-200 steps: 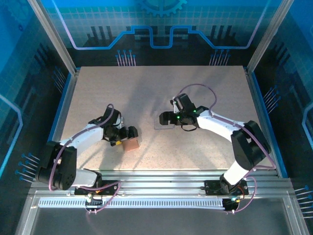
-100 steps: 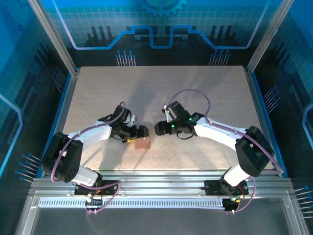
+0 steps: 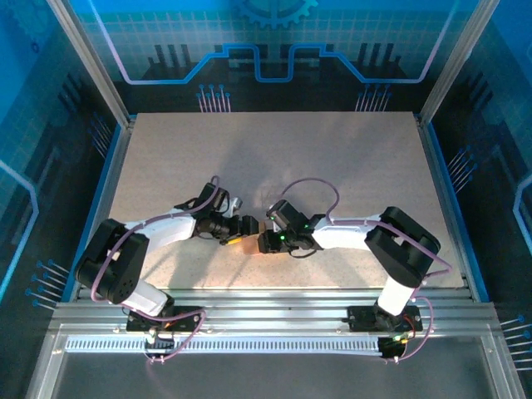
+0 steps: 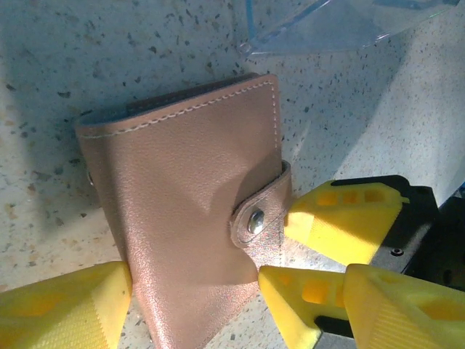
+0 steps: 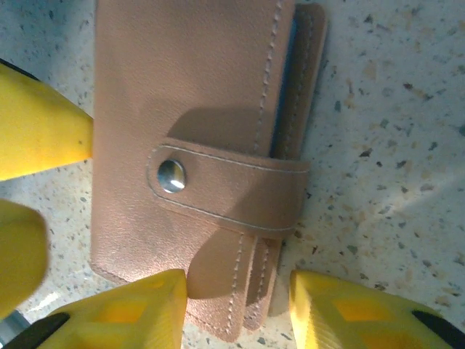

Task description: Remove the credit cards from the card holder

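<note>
The card holder (image 3: pixel 252 244) is a tan-brown wallet lying shut on the table, its strap snapped over the front (image 4: pixel 182 196). My left gripper (image 3: pixel 243 232) is open and wide around the holder's near corner (image 4: pixel 240 309), with one yellow finger (image 4: pixel 73 305) against its edge. My right gripper (image 3: pixel 265 243) comes in from the right. It is open astride the holder's end below the strap (image 5: pixel 236 313): one finger (image 5: pixel 138 313) touches the leather, the other (image 5: pixel 363 313) stands off it. The credit cards are hidden inside.
A clear plastic box (image 4: pixel 327 29) sits just beyond the holder, toward the table's middle. The speckled tabletop (image 3: pixel 274 158) stretches away behind both arms. Metal rails (image 3: pixel 274 303) run along the near edge.
Both arms have swung in toward the middle. The card holder has slid rightward with the left gripper. The right gripper has come down to it, and both sets of jaws have narrowed.
</note>
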`<move>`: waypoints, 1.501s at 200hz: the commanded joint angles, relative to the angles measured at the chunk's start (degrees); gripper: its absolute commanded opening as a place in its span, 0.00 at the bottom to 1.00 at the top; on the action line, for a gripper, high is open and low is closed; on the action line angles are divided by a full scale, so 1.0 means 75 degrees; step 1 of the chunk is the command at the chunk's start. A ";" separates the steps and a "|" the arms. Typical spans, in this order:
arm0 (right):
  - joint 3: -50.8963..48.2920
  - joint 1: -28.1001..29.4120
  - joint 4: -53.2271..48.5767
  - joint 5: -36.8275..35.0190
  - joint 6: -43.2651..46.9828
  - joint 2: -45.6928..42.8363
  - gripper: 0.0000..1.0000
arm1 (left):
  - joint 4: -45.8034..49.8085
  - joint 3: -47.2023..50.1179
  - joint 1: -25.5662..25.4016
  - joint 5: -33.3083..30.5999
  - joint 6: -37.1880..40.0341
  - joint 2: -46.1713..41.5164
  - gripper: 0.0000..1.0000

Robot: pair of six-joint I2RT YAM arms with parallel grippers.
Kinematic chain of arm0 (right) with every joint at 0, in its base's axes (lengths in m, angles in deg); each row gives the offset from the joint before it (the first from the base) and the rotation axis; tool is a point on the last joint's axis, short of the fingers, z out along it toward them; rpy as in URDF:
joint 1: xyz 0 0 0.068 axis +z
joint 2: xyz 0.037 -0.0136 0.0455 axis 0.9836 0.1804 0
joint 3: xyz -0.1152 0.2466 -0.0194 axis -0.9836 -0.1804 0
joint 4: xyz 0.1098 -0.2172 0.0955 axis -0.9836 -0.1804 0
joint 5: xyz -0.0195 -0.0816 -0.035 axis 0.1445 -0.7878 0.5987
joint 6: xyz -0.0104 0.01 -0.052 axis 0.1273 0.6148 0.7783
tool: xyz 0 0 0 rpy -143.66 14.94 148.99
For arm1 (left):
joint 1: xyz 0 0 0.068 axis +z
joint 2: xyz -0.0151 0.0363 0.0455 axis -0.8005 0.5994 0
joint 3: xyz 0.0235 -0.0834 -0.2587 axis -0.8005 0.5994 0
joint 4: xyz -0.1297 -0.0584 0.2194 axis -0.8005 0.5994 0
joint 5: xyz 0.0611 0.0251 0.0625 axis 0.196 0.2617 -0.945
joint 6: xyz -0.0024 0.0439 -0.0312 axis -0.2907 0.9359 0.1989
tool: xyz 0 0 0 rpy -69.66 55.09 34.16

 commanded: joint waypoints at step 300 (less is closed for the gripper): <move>0.0964 0.0751 -0.3629 -0.0525 0.4278 -0.1324 0.54 | 0.0749 0.0593 -0.0510 -0.0441 -0.1633 -0.1790 0.73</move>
